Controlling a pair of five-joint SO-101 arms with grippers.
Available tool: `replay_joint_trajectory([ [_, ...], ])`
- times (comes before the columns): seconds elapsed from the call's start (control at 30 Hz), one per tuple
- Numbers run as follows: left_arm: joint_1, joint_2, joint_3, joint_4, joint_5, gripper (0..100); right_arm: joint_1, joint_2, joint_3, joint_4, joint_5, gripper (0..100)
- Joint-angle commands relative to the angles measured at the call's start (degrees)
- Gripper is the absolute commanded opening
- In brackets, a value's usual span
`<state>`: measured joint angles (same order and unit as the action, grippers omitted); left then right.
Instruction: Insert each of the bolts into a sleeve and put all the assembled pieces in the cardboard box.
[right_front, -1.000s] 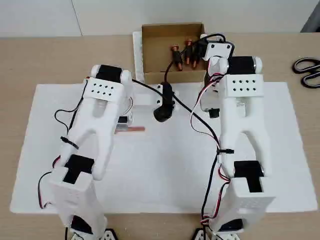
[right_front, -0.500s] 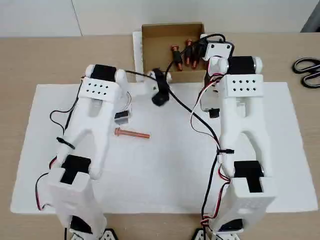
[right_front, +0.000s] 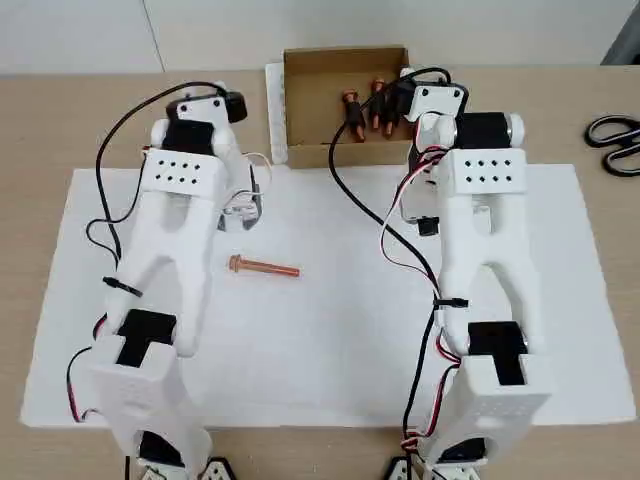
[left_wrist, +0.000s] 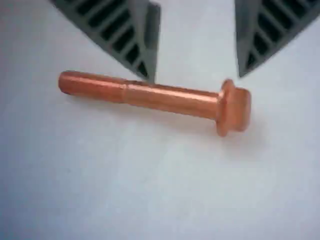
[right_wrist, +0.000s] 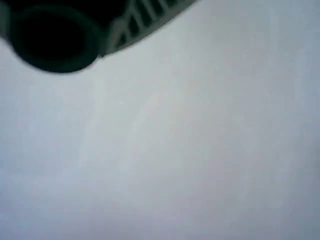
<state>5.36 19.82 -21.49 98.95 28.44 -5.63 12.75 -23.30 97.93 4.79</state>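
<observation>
Bolt (right_front: 264, 267) loose on white mat (right_front: 330, 350), centre-left; left gripper (left_wrist: 196, 75) spread apart beside it. Right gripper (right_front: 415, 100) over white mat, right of centre: can't tell its grip.

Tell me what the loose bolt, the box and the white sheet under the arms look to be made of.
Bolt: metal with a copper-coloured satin finish, judging by the soft highlight along its shaft. Whether it is solid copper or plated cannot be told. Box: plain brown cardboard, matte. Sheet: white and matte, possibly foam or paper; the look leaves it open.
</observation>
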Motion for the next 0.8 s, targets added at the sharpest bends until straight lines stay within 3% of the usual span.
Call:
replay_joint_trajectory([
  [0.0,1.6,-3.3,0.0,1.4,18.0,11,0.5,-3.3,-0.3,0.4,0.1,0.5],
  [0.33,1.3,-3.0,8.8,1.2,29.1,22,0.5,-3.3,-0.3,0.5,0.1,0.5],
  [0.77,1.5,-2.9,15.5,-5.7,29.4,22,0.5,-3.3,-0.2,0.5,0.1,0.5],
])
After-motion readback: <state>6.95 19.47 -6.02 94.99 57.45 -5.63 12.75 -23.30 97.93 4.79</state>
